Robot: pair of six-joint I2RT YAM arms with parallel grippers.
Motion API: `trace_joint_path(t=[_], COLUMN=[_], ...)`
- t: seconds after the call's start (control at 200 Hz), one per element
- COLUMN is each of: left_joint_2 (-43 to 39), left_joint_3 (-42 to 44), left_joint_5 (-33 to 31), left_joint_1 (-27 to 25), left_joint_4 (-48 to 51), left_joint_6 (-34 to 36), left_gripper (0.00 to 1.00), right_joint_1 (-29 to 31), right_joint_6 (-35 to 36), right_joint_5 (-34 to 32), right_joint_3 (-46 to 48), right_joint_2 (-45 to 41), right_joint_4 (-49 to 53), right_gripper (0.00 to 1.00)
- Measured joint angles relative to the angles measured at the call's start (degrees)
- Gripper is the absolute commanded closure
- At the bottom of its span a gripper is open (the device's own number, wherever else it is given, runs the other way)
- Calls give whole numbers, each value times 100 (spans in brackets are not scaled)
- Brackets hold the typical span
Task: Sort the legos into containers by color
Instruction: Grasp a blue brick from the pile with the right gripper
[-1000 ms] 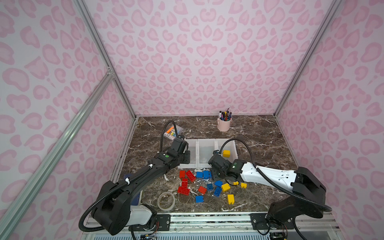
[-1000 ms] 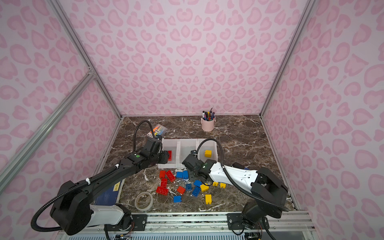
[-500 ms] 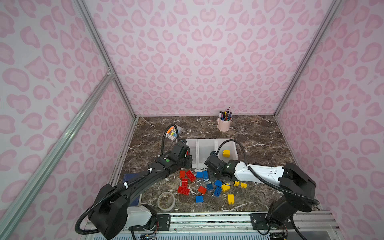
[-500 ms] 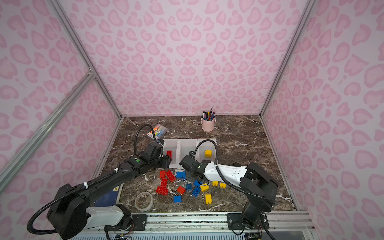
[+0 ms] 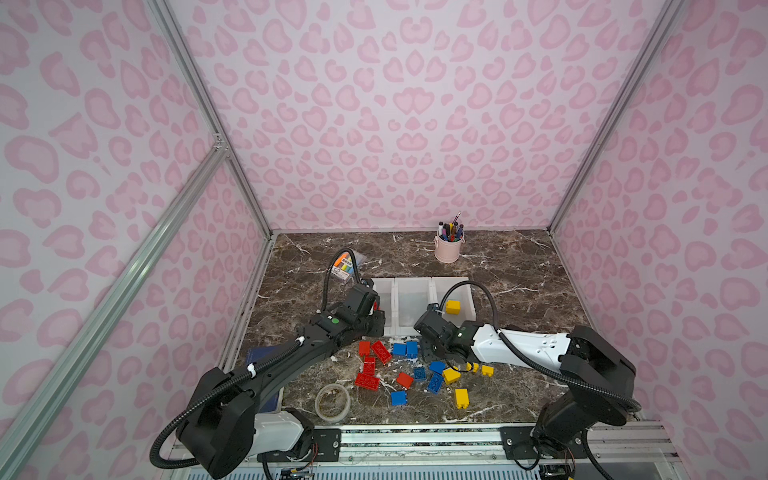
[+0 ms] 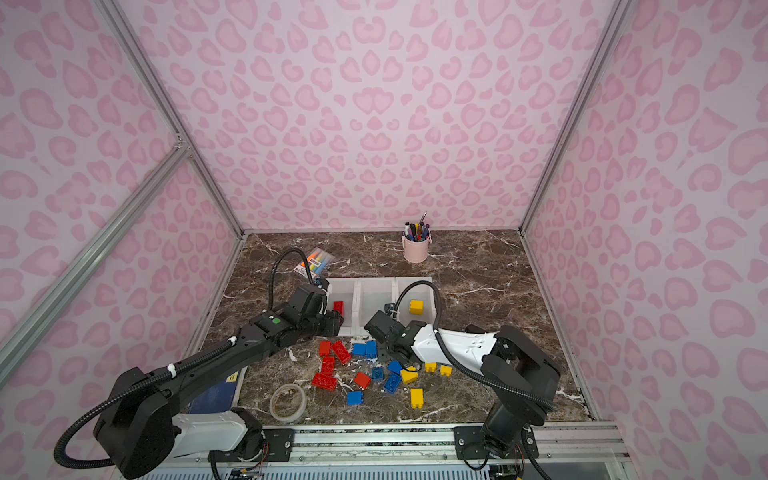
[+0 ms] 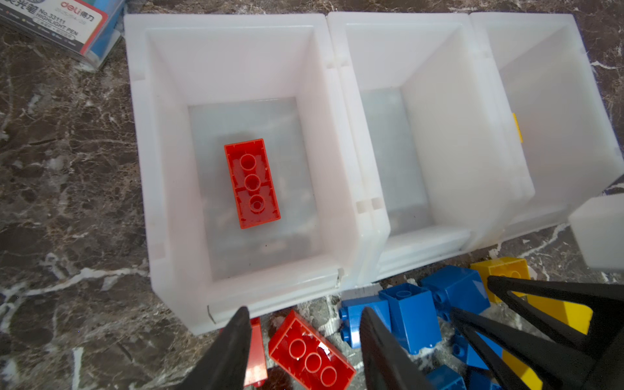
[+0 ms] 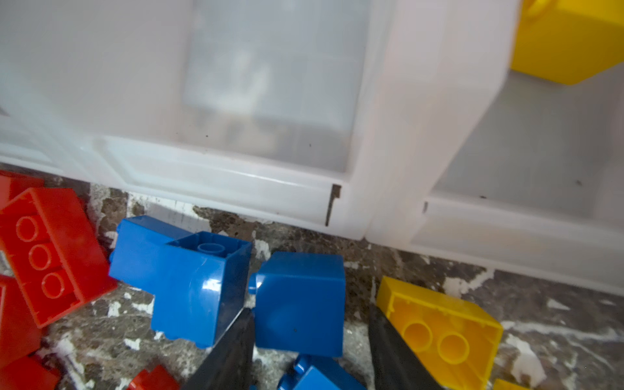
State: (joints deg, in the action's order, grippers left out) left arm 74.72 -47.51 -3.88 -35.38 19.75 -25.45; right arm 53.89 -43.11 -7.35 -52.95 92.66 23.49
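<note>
Three white containers are seen in a row: one red brick lies in the left one, one yellow brick in the right one, and the other legos are scattered just in front.
Since a second ago the left gripper has been drawn back from over the left container to its front lip, jaws apart and empty. The right gripper has been lowered among the loose pieces, jaws parted astride a blue brick, with a gap left on one side. Everything is set on a brown marble tabletop, enclosed by pink-patterned walls.
</note>
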Motion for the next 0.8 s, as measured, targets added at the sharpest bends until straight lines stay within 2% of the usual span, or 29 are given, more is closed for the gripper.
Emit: trace_joint_path(t=[0.365,0.66,0.8], left_joint_2=[0,0,-7], left_joint_3=[0,0,0], left_joint_5=[2,2,0], left_joint_1=[-35,-55,-63], left_joint_4=[4,7,9], left_joint_6=[2,2,2], left_gripper=[45,44,45], right_joint_1=[57,48,48], right_joint_6=[2,2,-2], right_joint_5=[59,87,68], right_joint_3=[-85,-85,-83], right_joint_2=[177,334,306], right_joint_4=[-98,-164,-164], right_gripper=[43,60,62])
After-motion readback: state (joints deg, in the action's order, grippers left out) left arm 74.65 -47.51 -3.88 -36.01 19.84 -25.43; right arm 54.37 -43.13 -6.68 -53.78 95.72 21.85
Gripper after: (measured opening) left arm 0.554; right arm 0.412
